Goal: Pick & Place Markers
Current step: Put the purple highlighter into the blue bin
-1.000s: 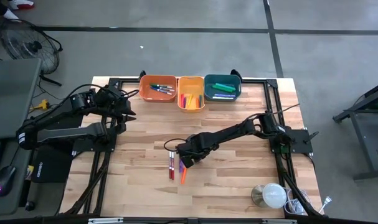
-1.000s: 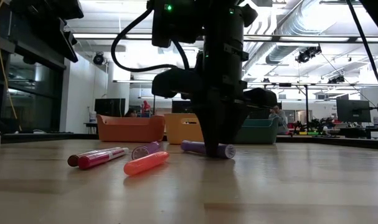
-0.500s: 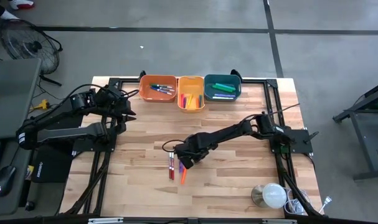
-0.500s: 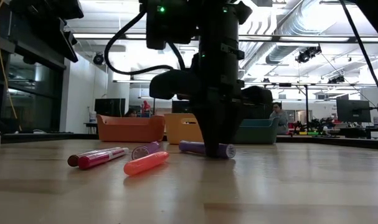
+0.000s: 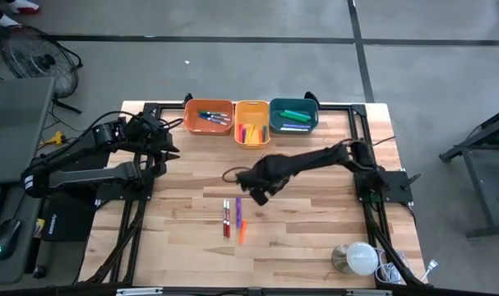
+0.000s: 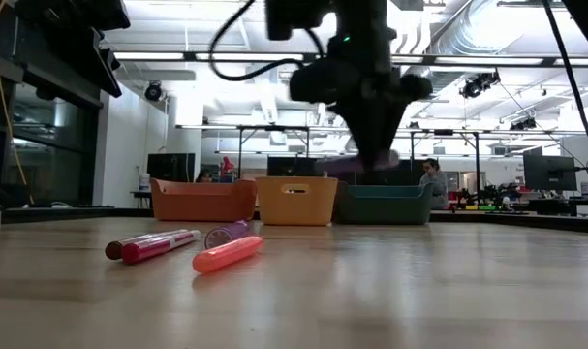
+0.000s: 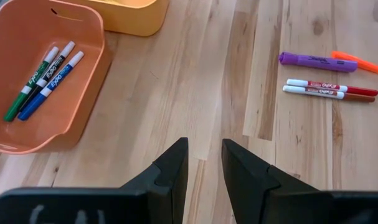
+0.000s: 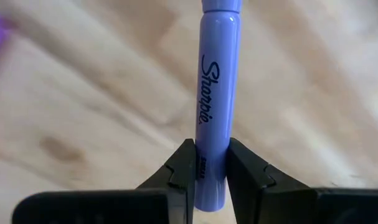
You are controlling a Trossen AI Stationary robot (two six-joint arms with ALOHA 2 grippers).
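I find the right claw (image 5: pixel 258 194) lifted off the tabletop (image 5: pixel 315 247), near its middle, and clamped on a purple marker (image 8: pixel 216 74). In the right wrist view the marker's lower end sits pinched between the two fingers (image 8: pixel 179 171), and its barrel lies crosswise to the fingers. In the low view the claw hangs clear of the wood, with the bins behind it.

The relation I judge to govern the next move: three bins stand in a row along the tabletop's far edge, an orange bin (image 5: pixel 208 117), a yellow bin (image 5: pixel 252 123) and a teal bin (image 5: pixel 293 116). They lie beyond the right claw, toward that far edge, the yellow one most nearly in line. The held marker juts out to one side, so I would need its free end to clear a bin's rim before letting go. Which bin suits purple, I cannot tell.

Four markers remain on the wood toward the near edge from the claw: a second purple marker (image 7: pixel 308 61), an orange marker (image 7: pixel 358 62) and two red markers (image 7: pixel 329 89), lying close together and roughly parallel.

The left claw (image 7: pixel 204 168) waits near the tabletop's left edge, fingers narrowly apart and holding nothing. The right arm is the nearer to the loose markers
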